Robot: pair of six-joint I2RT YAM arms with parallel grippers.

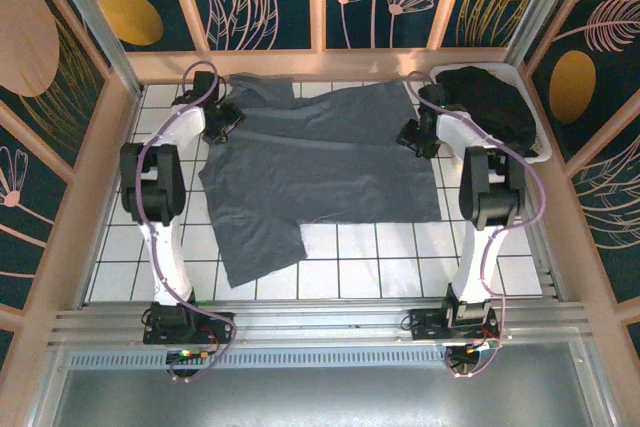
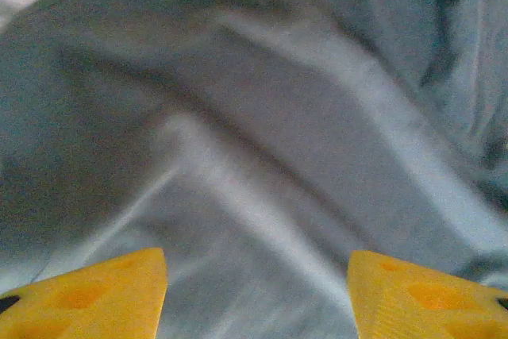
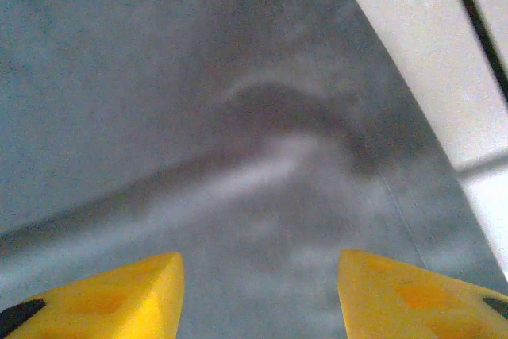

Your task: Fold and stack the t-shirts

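My left end effector [image 1: 222, 119], open and empty, hovers over the grey t-shirt [image 1: 320, 162], which lies spread unfolded across the middle of the worktop [image 1: 400, 257]. My right end effector [image 1: 412, 135], open too, grips nothing. Black t-shirts [image 1: 488, 102] wait in the far-right corner bin [image 1: 541, 152]; nothing is stacked.

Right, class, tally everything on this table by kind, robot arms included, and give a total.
Blue-grey t-shirt, spread out: 1
Heap of black fabric, shirt count unclear: 1
White bin: 1
Robot arms, left arm and right arm: 2
Total: 5
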